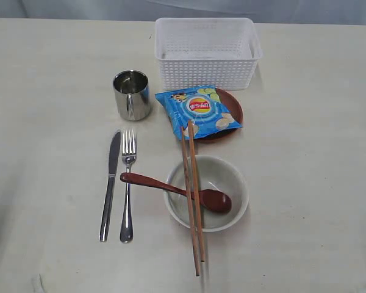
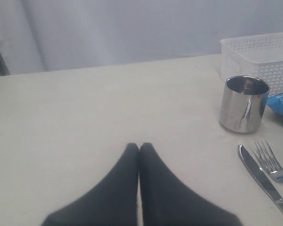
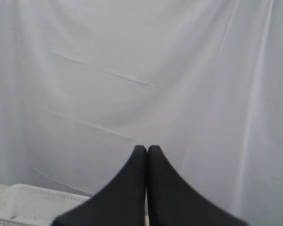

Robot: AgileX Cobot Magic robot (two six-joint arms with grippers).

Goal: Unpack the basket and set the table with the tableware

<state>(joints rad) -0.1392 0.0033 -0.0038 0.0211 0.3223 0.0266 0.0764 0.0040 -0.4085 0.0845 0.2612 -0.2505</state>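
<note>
White basket point(image 1: 207, 52), near the right gripper point(image 3: 147, 148), looks emptied; cup point(image 2: 243, 103), knife point(image 2: 260, 175) and fork point(image 2: 270, 160) lie ahead of the left gripper point(image 2: 139, 147). Both grippers are pressed together, empty; little seems left.

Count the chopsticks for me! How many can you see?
2. The left chopstick and the right chopstick lie side by side across the bowl, far tips on the chip bag, near ends over the table. The basket looks empty, so probably none is hidden.
</note>
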